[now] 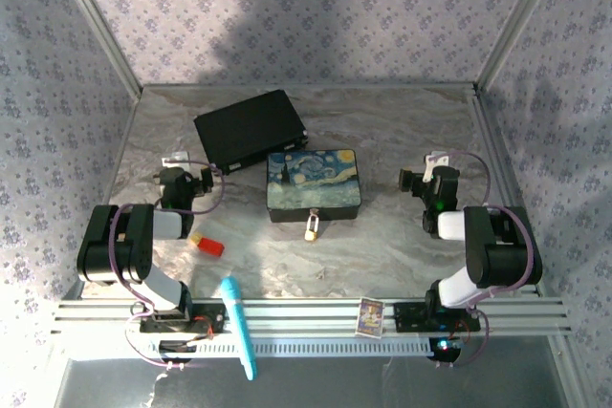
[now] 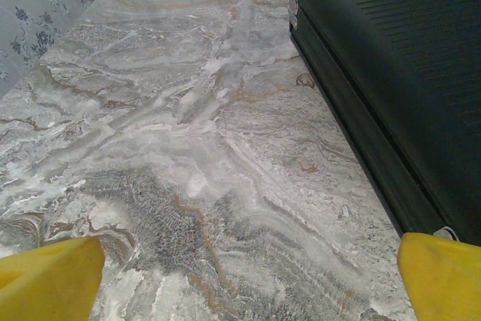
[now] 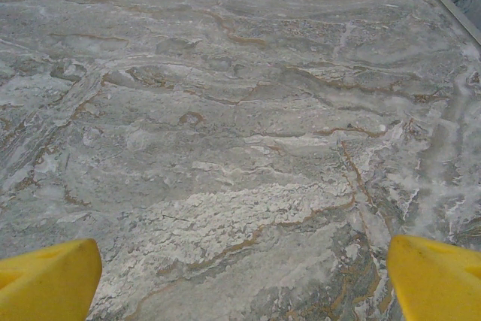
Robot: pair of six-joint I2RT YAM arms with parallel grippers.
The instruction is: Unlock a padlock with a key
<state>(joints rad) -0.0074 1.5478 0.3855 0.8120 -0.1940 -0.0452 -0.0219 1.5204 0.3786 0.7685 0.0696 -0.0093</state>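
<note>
While both arms sat folded over the marble table, the black case lay at the back left and the Starry Night box mid-table. The left gripper and right gripper gaped wide, holding nothing. The tiny brass padlock sat against the box's near side.

Top camera overlooks the table; both wrist cameras skim it closely.
</note>
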